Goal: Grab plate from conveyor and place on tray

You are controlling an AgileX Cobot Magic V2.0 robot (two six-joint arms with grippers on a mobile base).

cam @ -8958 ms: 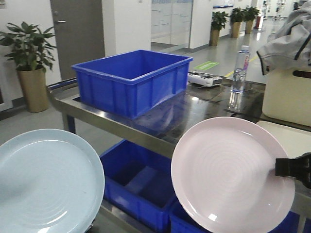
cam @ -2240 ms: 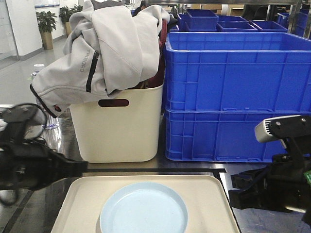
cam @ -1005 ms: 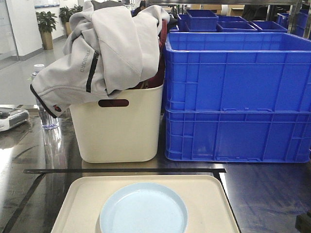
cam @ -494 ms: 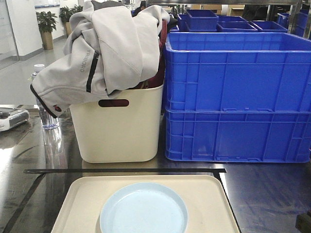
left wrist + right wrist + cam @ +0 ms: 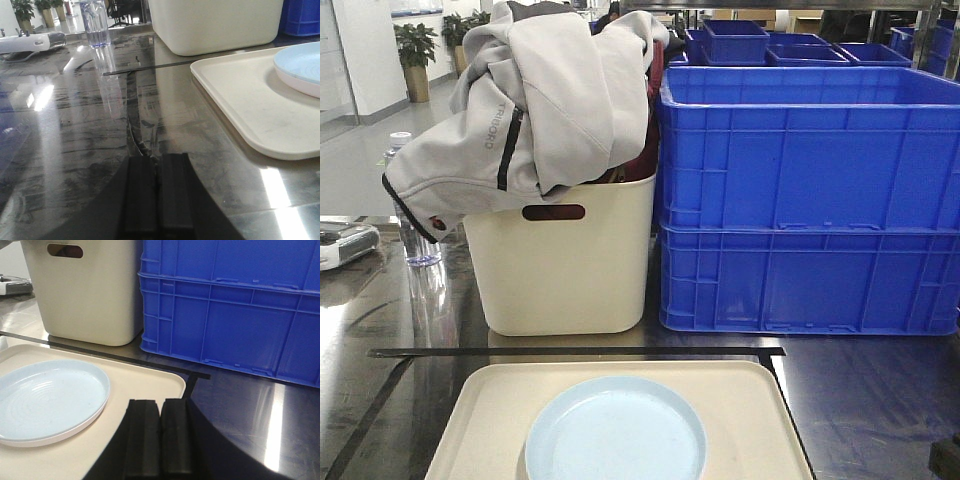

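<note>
A light blue plate [image 5: 616, 432] lies flat in the middle of the cream tray [image 5: 750, 400]; it also shows in the right wrist view as plate [image 5: 47, 397] on tray [image 5: 145, 382]. A pale rim shows under the plate's edge. My right gripper [image 5: 161, 402] hovers over the steel table, right of the tray, shut and empty. My left gripper [image 5: 159, 159] hangs low over the steel table, left of the tray [image 5: 240, 95], also shut and empty. The conveyor is out of view.
A tall cream bin [image 5: 565, 265] draped with a grey jacket [image 5: 540, 100] stands behind the tray. Stacked blue crates [image 5: 810, 200] are beside it at the right. A water bottle [image 5: 415, 240] and a white device [image 5: 30, 42] are at the left. Black tape [image 5: 575, 351] crosses the table.
Earlier I held a plate in each gripper facing another table. Then both arms flanked the tray; they have since moved almost out of the front view. Nothing moved in the last second.
</note>
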